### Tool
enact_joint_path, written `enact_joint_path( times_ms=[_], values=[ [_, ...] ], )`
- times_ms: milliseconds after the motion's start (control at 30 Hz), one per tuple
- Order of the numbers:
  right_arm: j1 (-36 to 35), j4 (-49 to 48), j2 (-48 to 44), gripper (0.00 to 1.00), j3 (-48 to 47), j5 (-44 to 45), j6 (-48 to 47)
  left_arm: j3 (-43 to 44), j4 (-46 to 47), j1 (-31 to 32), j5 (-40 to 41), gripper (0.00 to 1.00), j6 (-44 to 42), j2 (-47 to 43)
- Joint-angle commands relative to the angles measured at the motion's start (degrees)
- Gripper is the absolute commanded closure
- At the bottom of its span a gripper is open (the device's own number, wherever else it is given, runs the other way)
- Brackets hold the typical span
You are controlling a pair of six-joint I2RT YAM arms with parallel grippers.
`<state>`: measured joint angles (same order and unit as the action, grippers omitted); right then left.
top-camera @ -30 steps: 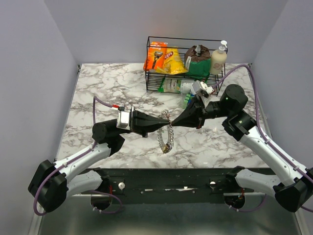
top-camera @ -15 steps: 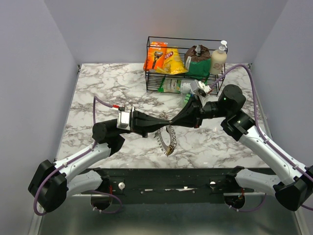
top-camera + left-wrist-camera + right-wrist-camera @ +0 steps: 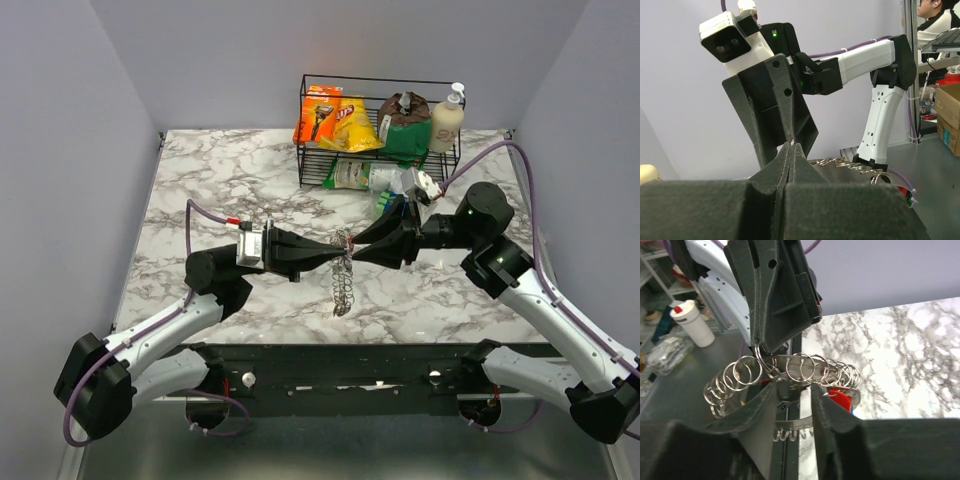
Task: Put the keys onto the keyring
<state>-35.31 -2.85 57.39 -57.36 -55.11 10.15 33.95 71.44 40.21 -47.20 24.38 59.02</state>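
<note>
The keyring is a chain of silver rings (image 3: 342, 280) hanging above the marble table (image 3: 220, 180). My left gripper (image 3: 334, 252) is shut on its top ring; in the left wrist view the thin ring (image 3: 791, 144) pokes out between the closed jaws (image 3: 791, 150), with the chain (image 3: 852, 164) trailing right. My right gripper (image 3: 353, 251) faces it tip to tip, and in its wrist view its jaws (image 3: 794, 389) stand open just below the row of rings (image 3: 805, 369). A red tag (image 3: 840, 399) hangs under the rings. A green-headed thing (image 3: 384, 206), perhaps keys, lies behind the right gripper.
A black wire basket (image 3: 306, 120) at the back holds snack packs (image 3: 338, 118), a brown bag (image 3: 404, 118) and a pump bottle (image 3: 446, 118). A plastic-wrapped packet (image 3: 352, 176) lies on its lower shelf.
My right gripper has drawn back a little to the right from the left gripper's tip. The chain has swung and now hangs straighter. The left gripper still holds the ring.
</note>
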Motion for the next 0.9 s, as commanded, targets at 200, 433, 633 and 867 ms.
enact_joint_path(
  times_ms=[200, 433, 633, 867],
  values=[
    [-0.29, 4.61, -3.94, 0.36, 2.08, 8.18, -4.70, 0.76, 0.02, 0.14, 0.62, 1.00, -2.32, -2.77],
    [-0.29, 4.70, -6.15, 0.12, 2.43, 10.81, -5.58, 0.94, -0.07, 0.22, 0.36, 1.00, -2.23, -2.69],
    [-0.29, 4.52, -6.15, 0.00, 2.34, 10.73, -5.67, 1.29, 0.10, 0.14, 0.09, 1.00, -1.97, -2.60],
    [-0.29, 4.44, -6.15, 0.00, 2.34, 10.73, -5.93, 1.29, -0.69, 0.14, 0.09, 1.00, -2.32, -3.04]
  ],
)
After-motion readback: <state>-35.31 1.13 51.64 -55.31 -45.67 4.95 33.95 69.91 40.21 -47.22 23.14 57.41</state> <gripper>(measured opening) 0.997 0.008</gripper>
